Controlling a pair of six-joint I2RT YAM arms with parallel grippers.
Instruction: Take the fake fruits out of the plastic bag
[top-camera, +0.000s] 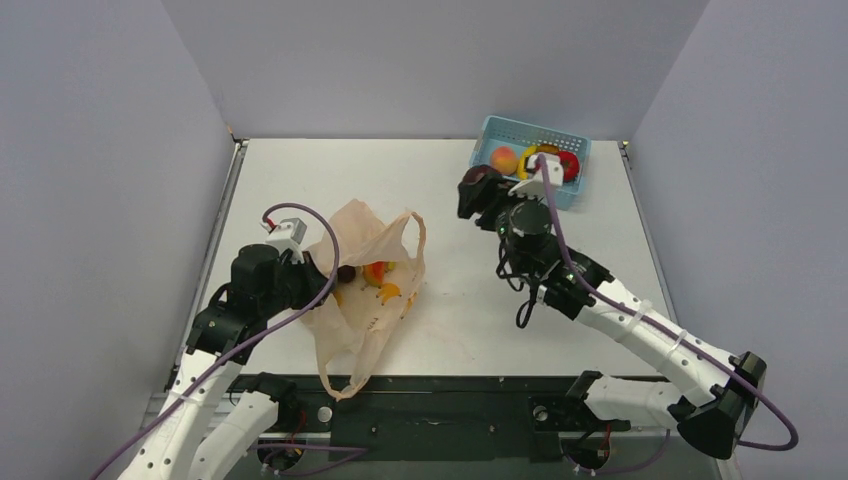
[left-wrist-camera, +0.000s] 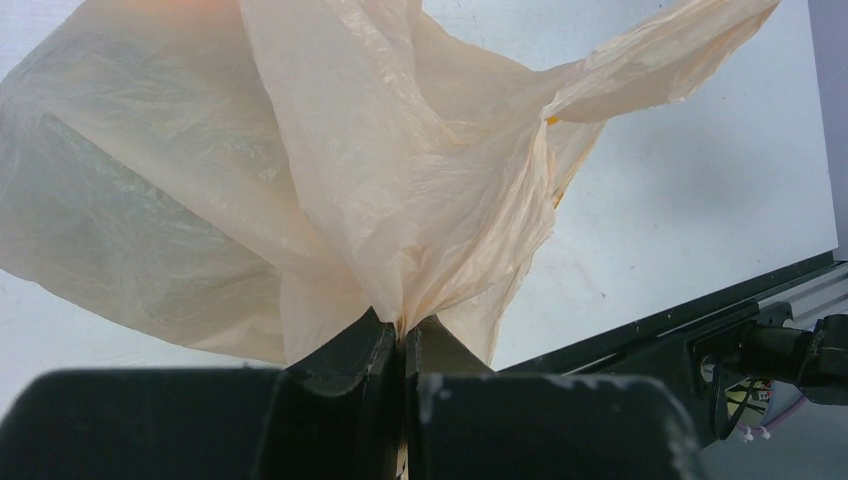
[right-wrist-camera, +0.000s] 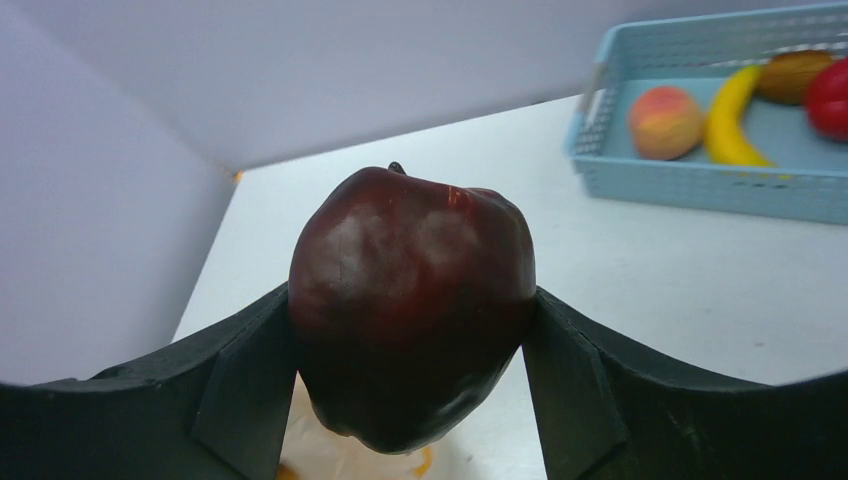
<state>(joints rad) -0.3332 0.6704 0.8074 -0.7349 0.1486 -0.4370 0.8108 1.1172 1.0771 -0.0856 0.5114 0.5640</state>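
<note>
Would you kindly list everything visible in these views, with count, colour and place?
plastic bag: one, pale orange, see-through, left side of table
fruits in the bag: at least three, one dark, one red-orange, one yellow
apple: one, dark maroon, in right end effector
basket: one, light blue, table's far right corner
peach: one, pinkish-orange, in basket
banana: one, yellow, in basket
red fruit: one, in basket
brown fruit: one, in basket
table: one, white
left end effector: black, shut on plastic bag
right end effector: black, gripping apple
</note>
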